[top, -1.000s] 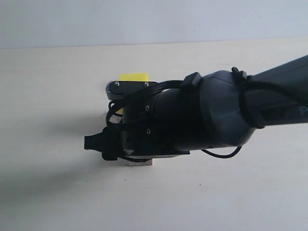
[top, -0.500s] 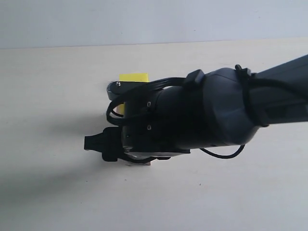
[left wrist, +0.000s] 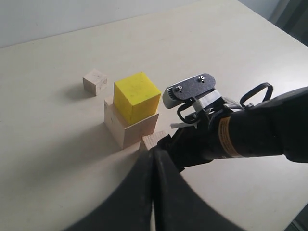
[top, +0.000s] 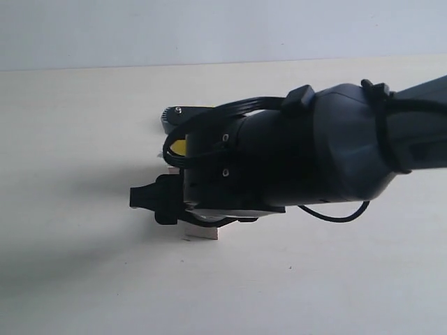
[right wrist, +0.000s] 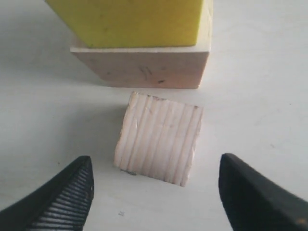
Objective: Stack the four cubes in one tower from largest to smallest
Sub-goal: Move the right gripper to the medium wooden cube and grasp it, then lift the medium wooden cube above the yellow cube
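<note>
In the left wrist view the bright yellow cube [left wrist: 136, 96] sits on the largest pale wood cube [left wrist: 130, 129]. The tiny wood cube [left wrist: 95, 82] lies alone on the table behind them. The smaller wood cube [right wrist: 159, 144] lies flat on the table right beside the big cube's [right wrist: 144, 65] side. My right gripper [right wrist: 159, 202] hangs over it, open, with one finger on either side and neither touching it. My left gripper [left wrist: 154, 187] is shut on nothing, well back from the stack. In the exterior view my right arm [top: 307, 153] hides nearly all of the cubes.
The pale table [left wrist: 57, 159] stretches around the cubes, its far edge against a light wall [top: 209, 28]. Only a sliver of yellow [top: 179, 147] and a pale wood edge [top: 202, 234] show past the arm in the exterior view.
My right arm has shifted a little right and higher in the exterior view, so the yellow cube's top is now almost covered. Its jaws stay wide.
</note>
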You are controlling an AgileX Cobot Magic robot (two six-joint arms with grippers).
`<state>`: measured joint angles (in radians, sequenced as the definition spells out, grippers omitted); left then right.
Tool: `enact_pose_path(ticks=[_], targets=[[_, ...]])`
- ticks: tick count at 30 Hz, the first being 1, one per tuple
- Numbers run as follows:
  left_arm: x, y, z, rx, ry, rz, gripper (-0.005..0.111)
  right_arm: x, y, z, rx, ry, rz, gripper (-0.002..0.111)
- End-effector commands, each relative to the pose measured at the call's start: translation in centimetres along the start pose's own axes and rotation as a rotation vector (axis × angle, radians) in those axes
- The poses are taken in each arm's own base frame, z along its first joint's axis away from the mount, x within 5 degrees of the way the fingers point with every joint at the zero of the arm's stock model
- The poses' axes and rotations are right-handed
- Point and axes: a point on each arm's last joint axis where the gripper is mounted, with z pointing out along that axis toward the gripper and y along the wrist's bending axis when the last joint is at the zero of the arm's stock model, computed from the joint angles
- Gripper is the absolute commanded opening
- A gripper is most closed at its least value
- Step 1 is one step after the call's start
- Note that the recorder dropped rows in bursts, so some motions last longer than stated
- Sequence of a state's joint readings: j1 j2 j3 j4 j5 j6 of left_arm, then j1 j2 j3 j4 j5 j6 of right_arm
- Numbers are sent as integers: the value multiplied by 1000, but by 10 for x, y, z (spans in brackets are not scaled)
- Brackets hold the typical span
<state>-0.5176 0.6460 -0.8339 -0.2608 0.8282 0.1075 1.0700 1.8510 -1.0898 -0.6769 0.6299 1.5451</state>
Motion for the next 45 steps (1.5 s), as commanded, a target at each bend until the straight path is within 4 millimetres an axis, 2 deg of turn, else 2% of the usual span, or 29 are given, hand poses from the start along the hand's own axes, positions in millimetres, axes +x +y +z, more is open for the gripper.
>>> enact_pose_path(ticks=[1,7,19,27,30,36,40,45], targets=[[0,-1,-1,8,-14,3,0,-1,-1,8,12,-1,3,70],[2,-2,-2,18,-9,5,0,-1,8,18,-3,11,34,69],[2,-5,-5,36,-15,22,0,7,6,35,56,33,55,69],[3,-5,-7,36,-22,24,0,7,5,37,69,26,66,62],[3,-5,-7,36,-22,24,0,7,4,36,83,25,66,54],[3,-5,-7,36,-22,24,0,10,2,36,98,56,52,21],[3,-5,-7,33,-23,27,0,11,2,25,84,116,18,0],[2,-5,-7,31,-27,30,0,8,0,0,58,174,-9,0]])
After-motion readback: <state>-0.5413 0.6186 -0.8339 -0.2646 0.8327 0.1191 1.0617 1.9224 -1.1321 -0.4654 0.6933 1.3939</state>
